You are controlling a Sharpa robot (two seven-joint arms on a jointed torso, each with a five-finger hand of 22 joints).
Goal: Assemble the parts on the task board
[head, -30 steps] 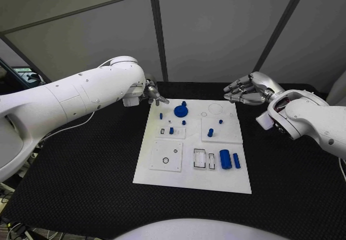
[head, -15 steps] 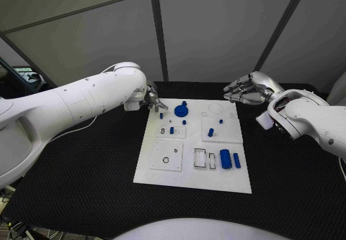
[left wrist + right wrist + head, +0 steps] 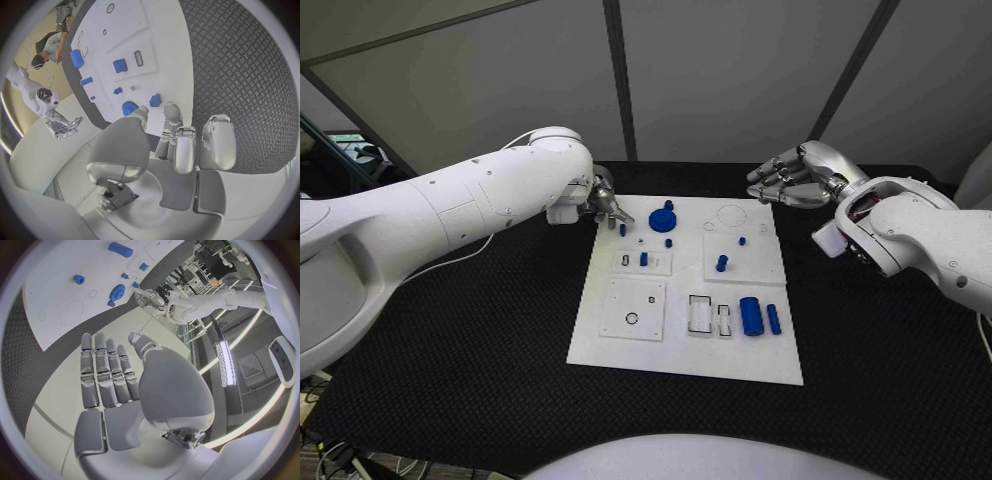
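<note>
The left silver robot hand [image 3: 604, 203] hovers with fingers nearly closed and empty beside the flat white plastic task board [image 3: 635, 352]. The right silver robot hand [image 3: 790, 180] hangs with fingers loosely spread, holding nothing.

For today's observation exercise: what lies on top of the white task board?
On the task board lie small blue parts: a gear, a cylinder, several pegs. The left hand covers its far corner.

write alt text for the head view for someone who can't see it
The left hand reaches to the far left corner of the white task board, which carries small blue parts. The right hand hovers beyond the far right corner, holding nothing.
</note>
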